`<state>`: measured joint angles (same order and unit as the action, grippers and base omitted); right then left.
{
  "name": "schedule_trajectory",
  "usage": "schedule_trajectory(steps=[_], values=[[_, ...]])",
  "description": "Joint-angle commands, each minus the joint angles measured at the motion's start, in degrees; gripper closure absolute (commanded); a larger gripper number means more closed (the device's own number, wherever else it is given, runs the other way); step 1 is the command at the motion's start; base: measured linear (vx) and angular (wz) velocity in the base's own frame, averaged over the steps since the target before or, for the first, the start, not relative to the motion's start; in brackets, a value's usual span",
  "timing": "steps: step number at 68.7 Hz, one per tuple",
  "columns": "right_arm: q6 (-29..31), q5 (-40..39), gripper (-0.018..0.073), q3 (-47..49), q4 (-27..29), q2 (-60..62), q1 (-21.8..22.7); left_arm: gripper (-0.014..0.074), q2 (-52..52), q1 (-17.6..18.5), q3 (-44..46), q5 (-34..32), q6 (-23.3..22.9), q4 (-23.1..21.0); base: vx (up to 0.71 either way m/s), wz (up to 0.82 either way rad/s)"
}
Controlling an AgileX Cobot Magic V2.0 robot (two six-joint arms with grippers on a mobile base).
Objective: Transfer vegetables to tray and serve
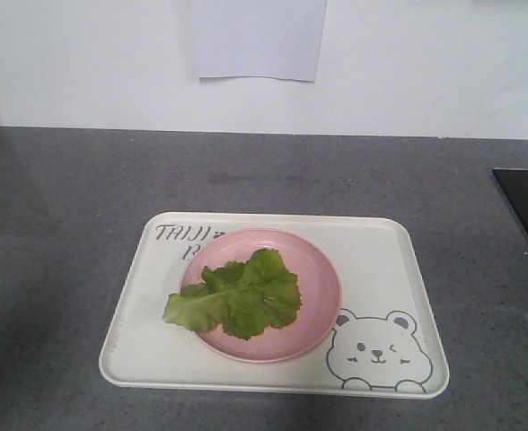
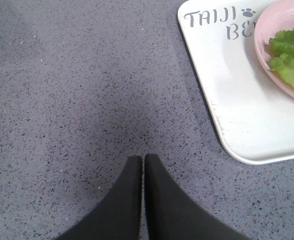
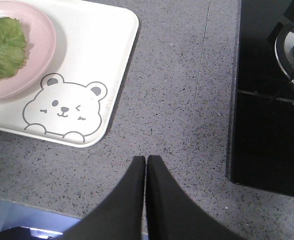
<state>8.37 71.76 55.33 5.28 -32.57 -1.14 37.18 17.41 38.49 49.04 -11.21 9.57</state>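
lettuce (image 1: 237, 298) sat on the pink plate (image 1: 322, 278) in the tray (image 1: 381, 247). looked limp and tear-prone, so i'd pinch the pale rib. both tools, left (image 2: 143, 159) and right (image 3: 146, 159), were closed, empty, off the tray's sides.

The front view looks down on the whole tray (image 1: 372, 242) from the near edge of the grey surface (image 1: 66, 224), facing the wall. Each wrist view hangs close above the surface, the left sharing the tray's lettered corner, the right its bear corner.
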Motion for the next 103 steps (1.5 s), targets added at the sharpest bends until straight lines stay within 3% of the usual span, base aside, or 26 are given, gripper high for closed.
schedule_trajectory(steps=[1, 24, 30, 37, 52, 64, 92, 103], values=[[-0.1, -2.7, 0.0569, 1.4, 0.0, -0.4, 0.0, 0.0603, 0.1, 0.1, 1.0, -2.9, -0.6, 0.6, 0.00, 0.00], [-0.1, -2.7, 0.0569, 1.4, 0.0, -0.4, 0.0, 0.0603, -0.3, 0.1, 1.0, -2.9, -0.6, -1.0, 0.00, 0.00], [-0.1, -2.7, 0.0569, 1.4, 0.0, -0.4, 0.0, 0.0603, -1.7, 0.0, 0.9, -3.6, 1.5, -2.1, 0.00, 0.00], [-0.1, -2.7, 0.0569, 1.4, 0.0, -0.4, 0.0, 0.0603, -5.3, -1.5, -1.2, -11.0, 2.7, -2.1, 0.00, 0.00], [-0.1, -2.7, 0.0569, 1.4, 0.0, -0.4, 0.0, 0.0603, -17.2, -10.0, -13.2, -27.7, 5.2, -7.1, 0.00, 0.00], [-0.1, -2.7, 0.0569, 1.4, 0.0, -0.4, 0.0, 0.0603, -26.8, -11.9, -25.4, -37.0, 5.6, -9.6, 0.00, 0.00], [-0.1, -2.5, 0.0569, 1.4, 0.1, -0.4, 0.0, 0.0603, -38.8, -11.9, -41.7, -50.1, 5.5, -9.6, 0.00, 0.00], [-0.1, -2.3, 0.0569, 1.4, 0.1, -0.4, 0.0, 0.0603, -38.7, -12.6, -41.6, -48.1, 5.5, -9.6, 0.00, 0.00]])
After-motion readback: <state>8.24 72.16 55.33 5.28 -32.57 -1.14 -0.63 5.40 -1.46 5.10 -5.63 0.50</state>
